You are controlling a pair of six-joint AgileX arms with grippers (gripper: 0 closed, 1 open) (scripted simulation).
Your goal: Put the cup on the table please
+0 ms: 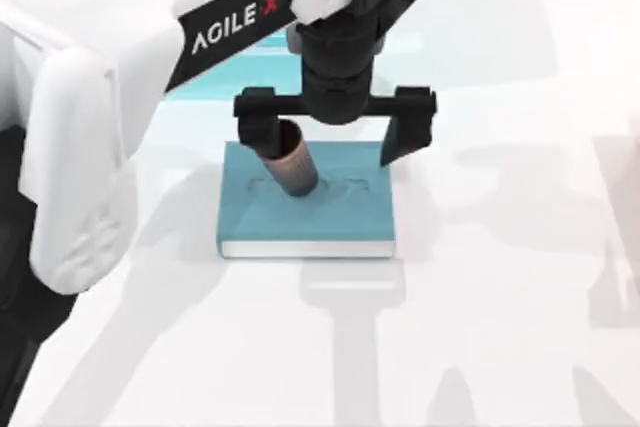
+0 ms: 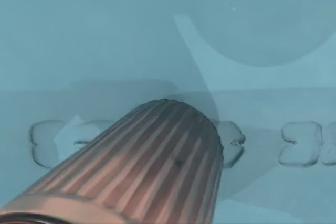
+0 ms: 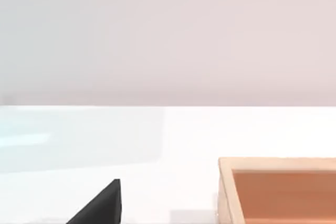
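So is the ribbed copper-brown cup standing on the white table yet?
No, the cup sits on the teal hardcover book, beside the left gripper.

The glossy white counter (image 1: 500, 277) carries a teal hardcover book (image 1: 340, 217) lying flat near its centre. A wooden open box (image 3: 278, 192) also rests on the counter.

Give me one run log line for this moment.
left gripper: open, over book | cup: on book, by one finger | table: no cup yet
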